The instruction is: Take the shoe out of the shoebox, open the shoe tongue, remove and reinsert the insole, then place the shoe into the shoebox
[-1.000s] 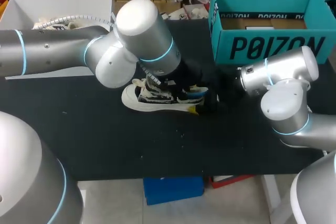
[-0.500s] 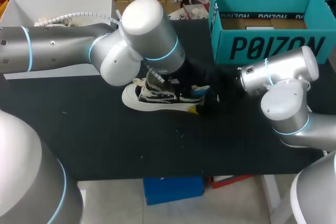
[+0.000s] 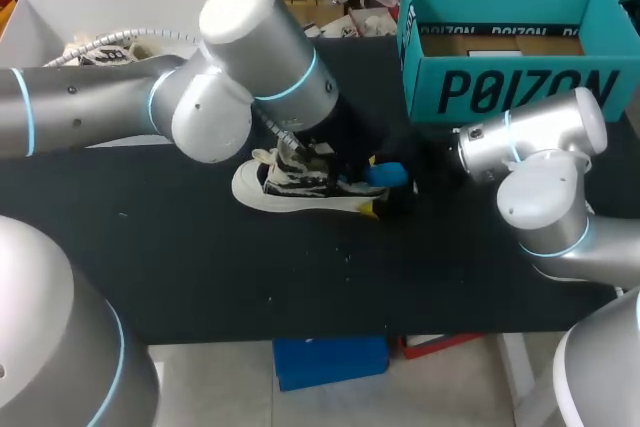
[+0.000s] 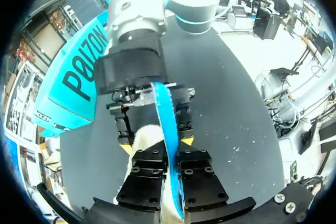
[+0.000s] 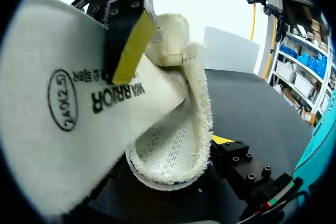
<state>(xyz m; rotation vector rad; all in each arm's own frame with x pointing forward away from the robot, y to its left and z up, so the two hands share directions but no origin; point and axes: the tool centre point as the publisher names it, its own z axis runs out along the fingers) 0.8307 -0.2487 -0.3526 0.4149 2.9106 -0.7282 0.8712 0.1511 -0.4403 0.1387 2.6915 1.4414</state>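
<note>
Plainly the move turns on the insole (image 4: 163,129) and the mouth of the shoe (image 3: 300,192) below it. The left claw (image 4: 167,163) is closed tight on the insole, which the left wrist view shows edge-on as a thin blue strip running straight out ahead of its fingers.

The shoe lies on its sole on the table (image 3: 200,267), with its long axis across the table. Its toe points to the left arm's side and its heel to the right arm's. The insole's blue end sticks up just over the heel, so it lies roughly along the shoe rather than across it.

The right claw (image 4: 156,144) comes in at the heel and grips it, one yellow tip on either side of the fleecy collar. That makes the right arm nearer the heel, while the left arm hangs over the middle of the shoe. The box (image 3: 500,92) stands open at the far right of the table, well apart from the shoe.

In the right wrist view the insole's white printed face covers most of what lies ahead, with the lined opening under it. Whether the insole's far end sits inside the shoe is hidden. In the head view the left arm's bulk covers its own claw and the tongue.
</note>
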